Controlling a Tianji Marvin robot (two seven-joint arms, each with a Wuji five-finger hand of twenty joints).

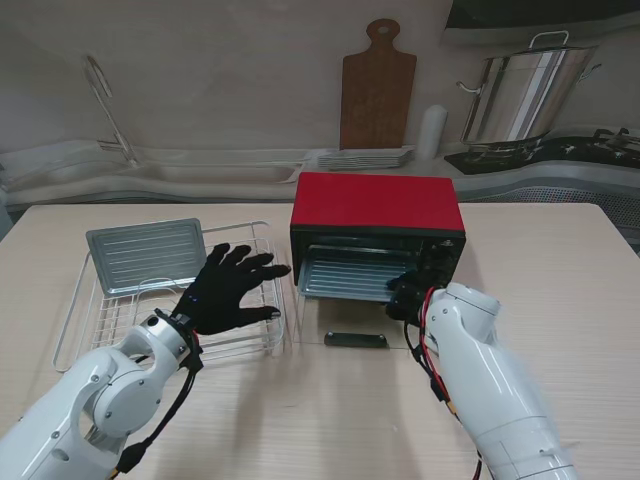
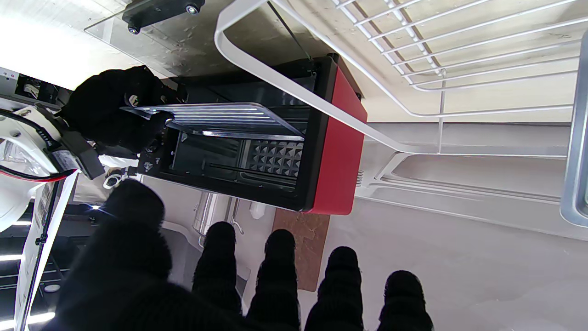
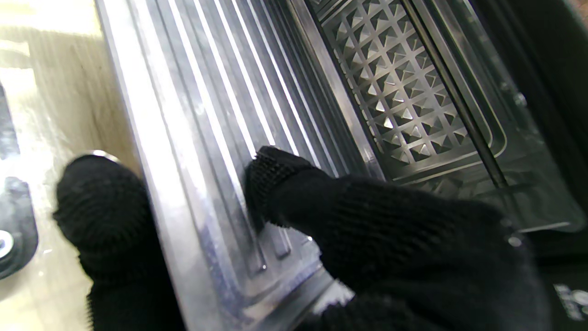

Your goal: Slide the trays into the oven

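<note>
Overhead, the stand view puts the red oven (image 1: 377,205) in the upper middle of the frame, its glass door (image 1: 355,338) folded down flat on the table (image 1: 560,270) toward the lower edge. One ribbed metal tray (image 1: 345,276) sits partway in the oven mouth. At its right corner the right hand (image 1: 408,296) grips the edge. A second tray (image 1: 147,255) leans tilted in the white wire rack (image 1: 258,240) at the left middle. The left hand (image 1: 228,289) hovers over that rack with fingers spread, holding nothing.

Next, the left wrist view shows the oven (image 2: 337,142) at centre with the tray (image 2: 216,115) jutting from its opening and the right hand (image 2: 117,110) pinching the tray's corner at the left of the frame. Five spread fingertips (image 2: 278,243) line the lower edge, and rack wires (image 2: 294,82) cross the upper half.

Finally, the right wrist view fills with the tray (image 3: 193,115): a finger (image 3: 103,207) lies under its rim, the thumb (image 3: 275,170) presses on the ribbed face, and the oven's studded inner wall (image 3: 399,87) occupies the upper right.
</note>
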